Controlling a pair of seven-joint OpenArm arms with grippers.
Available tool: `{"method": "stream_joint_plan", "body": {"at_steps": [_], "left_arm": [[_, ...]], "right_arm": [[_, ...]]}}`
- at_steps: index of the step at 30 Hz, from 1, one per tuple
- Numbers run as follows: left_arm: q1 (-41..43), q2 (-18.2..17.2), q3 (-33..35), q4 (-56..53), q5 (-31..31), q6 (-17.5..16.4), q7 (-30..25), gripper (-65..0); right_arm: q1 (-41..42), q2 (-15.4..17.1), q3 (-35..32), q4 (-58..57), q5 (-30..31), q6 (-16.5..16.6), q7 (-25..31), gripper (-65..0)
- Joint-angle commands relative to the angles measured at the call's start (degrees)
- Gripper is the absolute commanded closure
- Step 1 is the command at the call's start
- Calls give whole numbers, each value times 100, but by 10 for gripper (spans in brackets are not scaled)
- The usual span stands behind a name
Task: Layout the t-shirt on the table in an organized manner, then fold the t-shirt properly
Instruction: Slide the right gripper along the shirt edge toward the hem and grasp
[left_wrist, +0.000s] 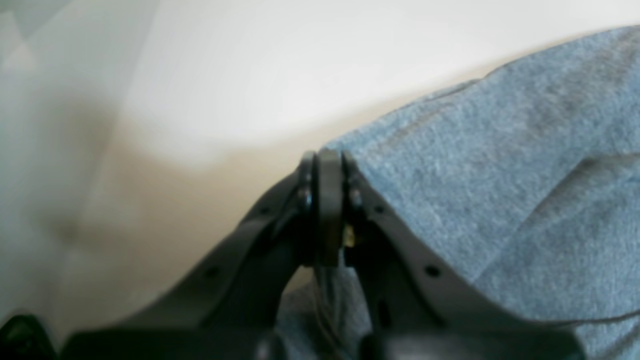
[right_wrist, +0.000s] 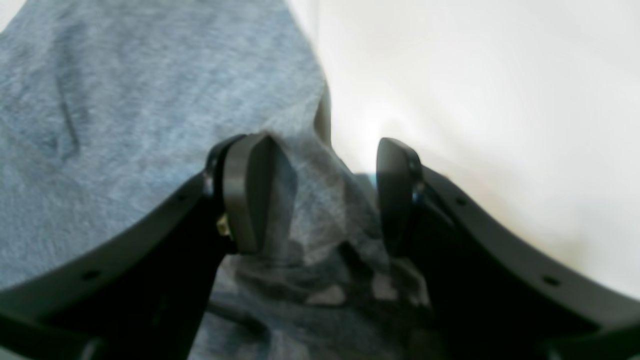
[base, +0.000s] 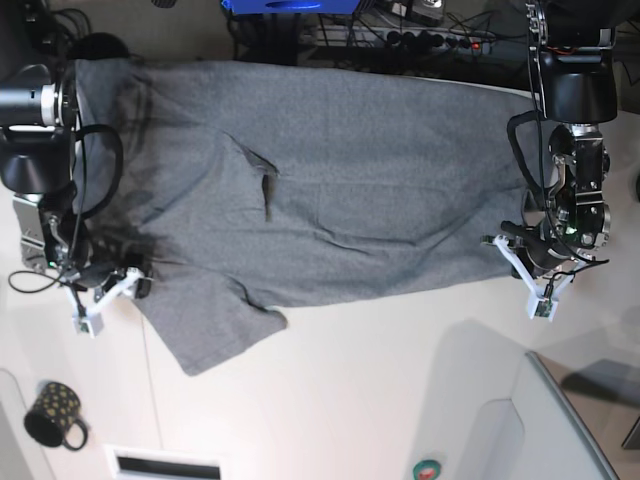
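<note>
Fingers (left_wrist: 328, 190) of left gripper (left_wrist: 327, 165) pressed together at hem edge of t-shirt (base: 330, 190); whether cloth is pinched, unclear. Right gripper (right_wrist: 325, 195) spread, straddling a bunched fold. Spread flat across table (base: 400, 380), one sleeve near mug (base: 52, 413).

t-shirt (base: 330, 170) (matt cloth), smooth table (base: 400, 380)
</note>
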Motion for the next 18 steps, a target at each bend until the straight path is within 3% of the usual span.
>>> {"method": "stream_joint_plan", "body": {"at_steps": [1,13,18], "left_arm": [[-107,-96,-26,72,2,30,-90,0],[-98,-175,-26,72,2,30,-90,0],[-98,-175,-26,72,2,30,-90,0]], "right_arm": [[107,70,-2,49,17,24,51,-314],[116,70,-10,67,17,15,95,-309],[177,70,-10,67,17,15,95,-177]]}}
